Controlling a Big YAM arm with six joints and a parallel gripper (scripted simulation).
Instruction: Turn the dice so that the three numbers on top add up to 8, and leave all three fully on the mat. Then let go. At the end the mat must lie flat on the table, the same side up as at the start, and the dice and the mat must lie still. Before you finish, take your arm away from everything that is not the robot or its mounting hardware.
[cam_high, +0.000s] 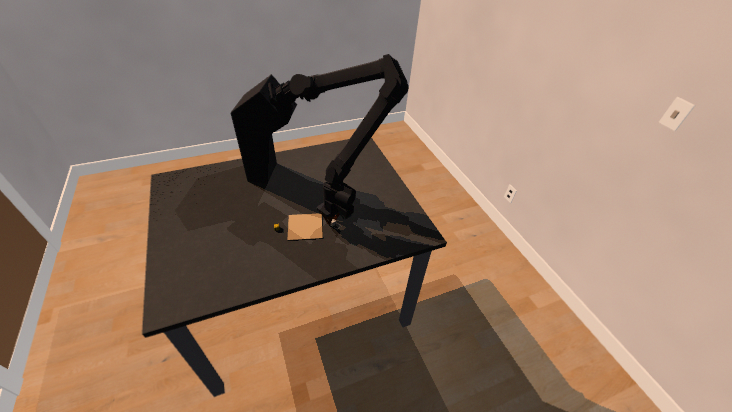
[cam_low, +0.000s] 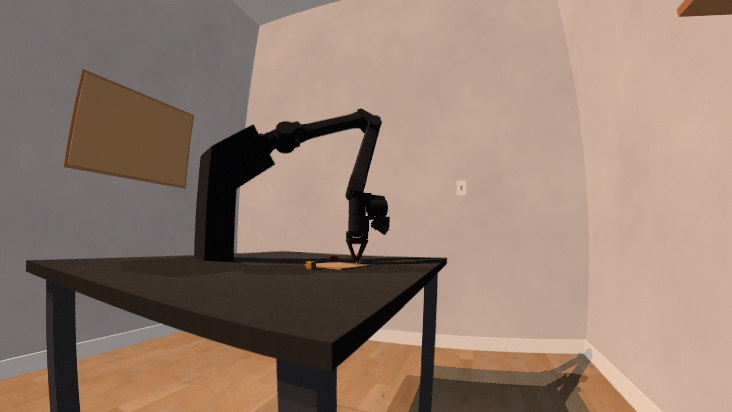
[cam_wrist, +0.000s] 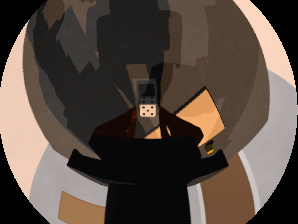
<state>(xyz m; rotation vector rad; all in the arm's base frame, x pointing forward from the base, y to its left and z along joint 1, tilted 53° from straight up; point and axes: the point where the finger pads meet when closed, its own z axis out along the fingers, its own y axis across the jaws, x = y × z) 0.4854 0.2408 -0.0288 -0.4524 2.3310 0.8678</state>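
My gripper (cam_low: 357, 259) (cam_wrist: 147, 110) points down just right of the mat, its fingers partly open. A white die (cam_high: 333, 222) (cam_wrist: 148, 110) stands on the table between the open fingertips, off the mat's right edge; its light face in the wrist view shows five pips. The tan mat (cam_high: 305, 226) (cam_low: 338, 265) (cam_wrist: 206, 119) lies flat. A yellow die (cam_high: 276, 226) (cam_low: 309, 265) (cam_wrist: 209, 148) sits on the table left of the mat; its number is too small to read. A dark red die (cam_low: 333, 257) shows behind the mat; in the top view it is hidden.
The black table (cam_high: 204, 276) (cam_low: 204, 296) carries the arm's base (cam_high: 254, 138) (cam_low: 215, 214) at its back. The arm's shadow falls across the table around the white die, and the table's right edge lies beyond it.
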